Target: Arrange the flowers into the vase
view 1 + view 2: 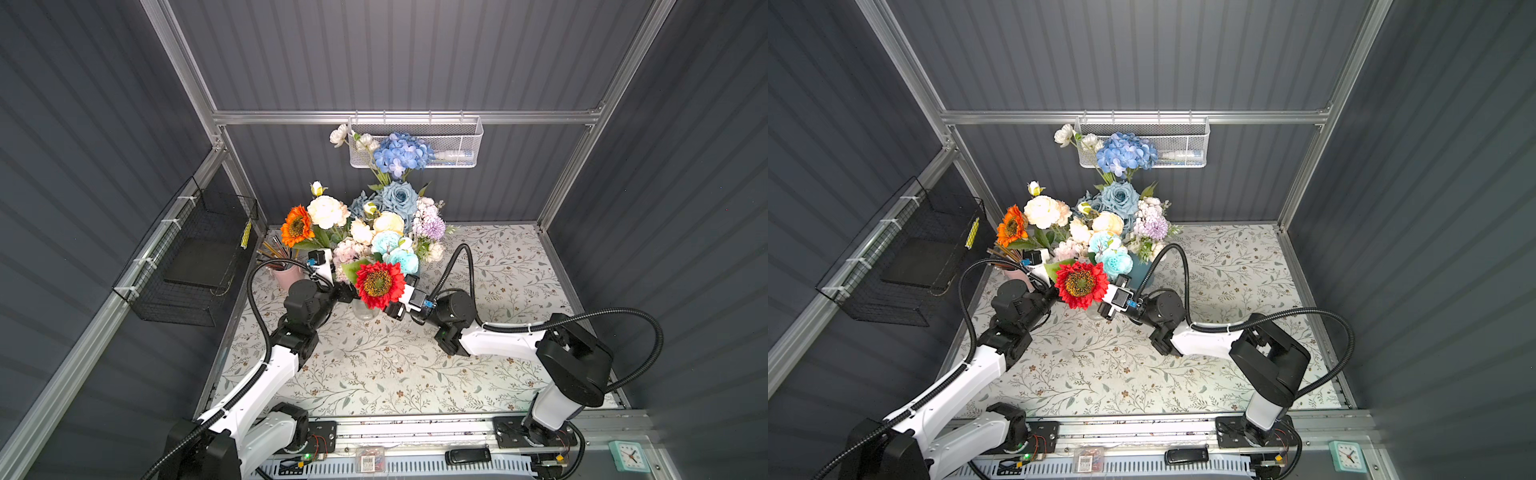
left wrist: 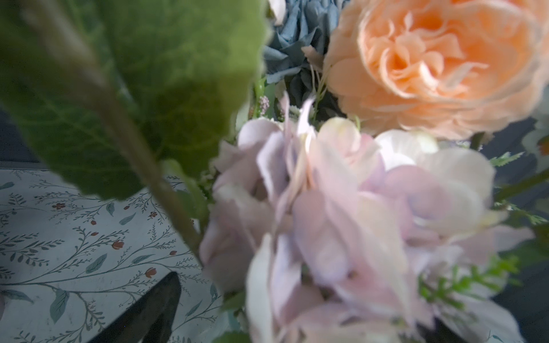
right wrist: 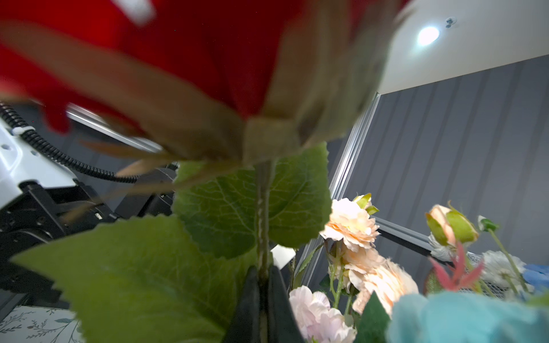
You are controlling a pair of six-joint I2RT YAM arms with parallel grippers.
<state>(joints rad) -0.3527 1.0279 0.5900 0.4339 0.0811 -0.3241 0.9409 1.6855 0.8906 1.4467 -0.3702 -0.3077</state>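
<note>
Sunflower clamped in my right gripper over the vase, left gripper gaping empty; I'd lower it straight.

Room is tight around the red sunflower. The bouquet crowds just behind it, the left arm closes its left side and the right arm its right. A pink pencil cup stands farther left. In front of it the floral table covering lies bare between the arms.
</note>
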